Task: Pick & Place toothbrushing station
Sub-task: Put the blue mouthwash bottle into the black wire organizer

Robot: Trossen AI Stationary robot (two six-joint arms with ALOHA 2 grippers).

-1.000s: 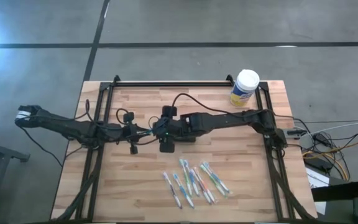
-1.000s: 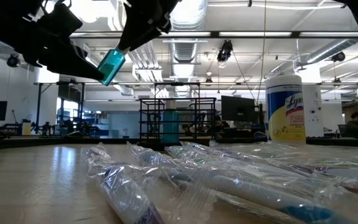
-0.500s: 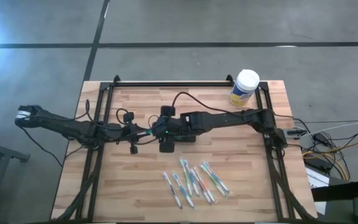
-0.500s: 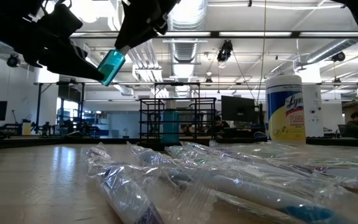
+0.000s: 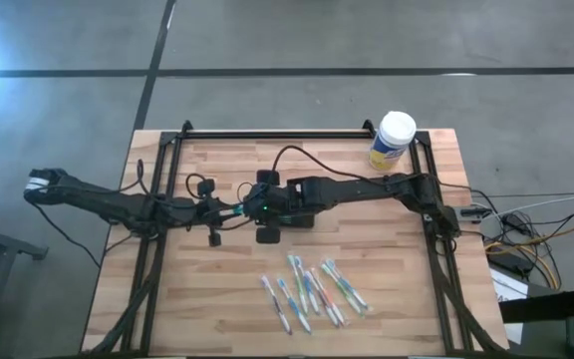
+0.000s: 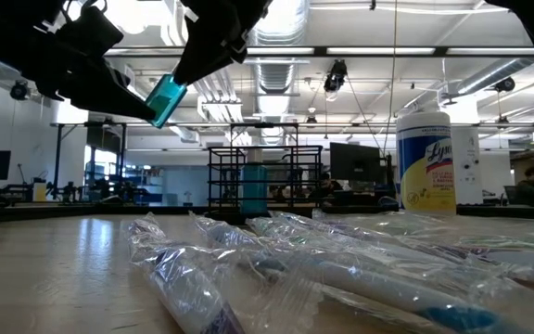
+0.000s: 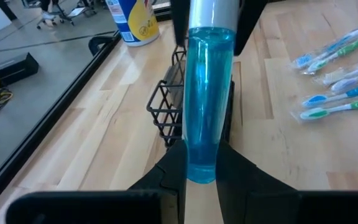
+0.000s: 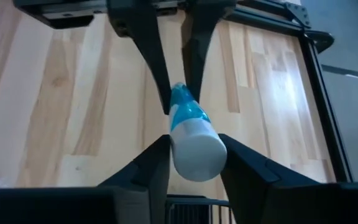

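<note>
A clear blue bottle [image 6: 165, 97] with a white cap is held in the air between both grippers above the middle of the table. My left gripper [image 7: 201, 177] is shut on its blue bottom end. My right gripper [image 8: 194, 168] is shut on its white cap end. The bottle slants, cap end higher. The black wire-mesh holder [image 7: 173, 109] stands on the wood right below and beyond the bottle; it also shows in the low view [image 6: 253, 176]. In the high view the arms meet left of it [image 5: 247, 211] and the right arm partly hides it. My left gripper pinches the bottle's blue bottom end [image 7: 201, 163] between its two fingers, coming from the table's left and lying along the bottle. The bottle is lifted clear and slants up away from the fingers. My right gripper pinches the white cap [image 8: 194, 149] between its two fingers, coming from the table's right and from above. The fingers lie along the bottle, which hangs clear of the table.
Several wrapped toothbrushes [image 5: 312, 289] lie on the table near its front edge, right of the middle. A white-lidded, yellow-labelled canister [image 5: 394, 140] stands at the far right corner. Black frame rails [image 5: 162, 189] run along the left and right sides.
</note>
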